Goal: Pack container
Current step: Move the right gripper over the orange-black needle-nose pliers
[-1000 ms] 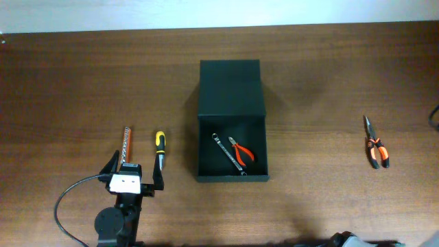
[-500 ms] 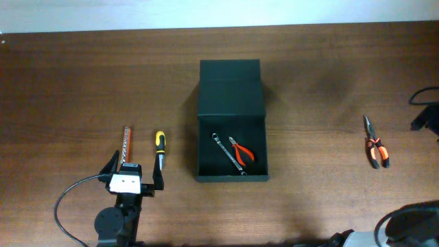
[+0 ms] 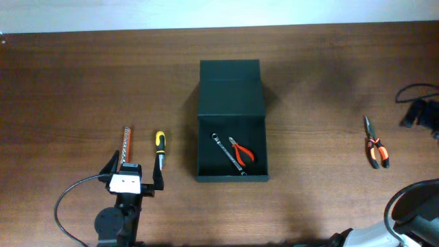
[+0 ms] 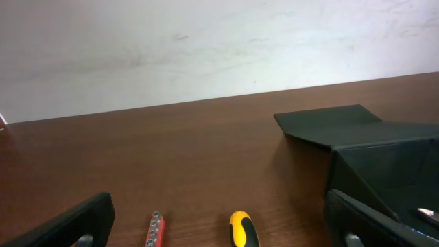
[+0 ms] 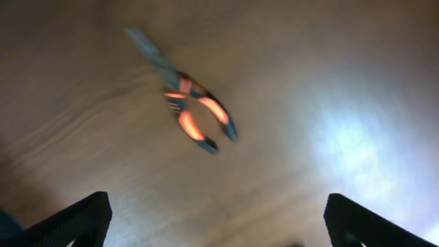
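The container (image 3: 231,147) is a dark box in mid-table, its flap lid (image 3: 230,86) lying open toward the back. Inside lie a silver wrench (image 3: 228,154) and small red-handled pliers (image 3: 241,149). My left gripper (image 3: 134,174) stands open just in front of a yellow-black screwdriver (image 3: 159,145) and a red bit holder (image 3: 126,144). The left wrist view shows the screwdriver (image 4: 241,230) and bit holder (image 4: 155,230) between the spread fingers, untouched. My right gripper (image 5: 216,219) is open above orange-handled long-nose pliers (image 5: 185,96), which look blurred.
The long-nose pliers (image 3: 376,144) lie alone on the right side of the brown table (image 3: 322,82). Part of the right arm (image 3: 420,113) shows at the right edge. A black cable (image 3: 72,199) loops beside the left arm's base.
The right arm has come into the overhead view at the right edge and shifted left toward the long-nose pliers. The left arm and the tools have not moved.
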`<state>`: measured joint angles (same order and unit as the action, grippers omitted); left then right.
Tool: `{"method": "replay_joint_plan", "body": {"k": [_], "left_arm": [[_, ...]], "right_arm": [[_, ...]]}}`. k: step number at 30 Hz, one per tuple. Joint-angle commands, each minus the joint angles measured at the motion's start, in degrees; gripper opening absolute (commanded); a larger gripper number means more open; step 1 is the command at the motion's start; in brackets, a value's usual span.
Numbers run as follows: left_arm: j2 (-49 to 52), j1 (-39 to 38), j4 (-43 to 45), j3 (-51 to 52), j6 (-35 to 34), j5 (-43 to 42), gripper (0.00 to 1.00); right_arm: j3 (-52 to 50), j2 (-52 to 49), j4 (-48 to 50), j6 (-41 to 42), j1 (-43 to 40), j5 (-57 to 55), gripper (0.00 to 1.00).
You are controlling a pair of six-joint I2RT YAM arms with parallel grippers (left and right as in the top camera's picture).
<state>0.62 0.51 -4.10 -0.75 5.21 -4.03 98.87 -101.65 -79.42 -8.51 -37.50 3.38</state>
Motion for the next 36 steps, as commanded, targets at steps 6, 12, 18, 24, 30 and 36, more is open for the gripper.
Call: {"method": "replay_joint_plan", "body": {"k": [6, 12, 18, 24, 30, 36], "left_arm": [[-0.3, 0.4, -0.3, 0.3, 1.1, 0.4, 0.99], [-0.3, 0.4, -0.3, 0.3, 1.1, 0.4, 0.99], [-0.3, 0.4, -0.3, 0.3, 1.1, 0.4, 0.99], [-0.3, 0.4, -0.3, 0.3, 1.1, 0.4, 0.99], [-0.3, 0.4, -0.3, 0.3, 1.1, 0.4, 0.99], [-0.3, 0.4, -0.3, 0.3, 1.1, 0.4, 0.99]], "right_arm": [[-6.9, -0.1, 3.7, -13.7, 5.8, 1.2, 0.99], [-15.6, -0.1, 12.1, -13.6, 6.7, -0.9, 0.99], [-24.2, -0.1, 22.4, -13.6, 6.8, -0.5, 0.99], [-26.6, -0.1, 23.9, -13.5, 7.4, 0.0, 0.99], [-26.7, -0.1, 23.2, -13.5, 7.5, -0.4, 0.99], [-27.2, -0.2, 22.8, -13.5, 7.5, -0.7, 0.99]]}}
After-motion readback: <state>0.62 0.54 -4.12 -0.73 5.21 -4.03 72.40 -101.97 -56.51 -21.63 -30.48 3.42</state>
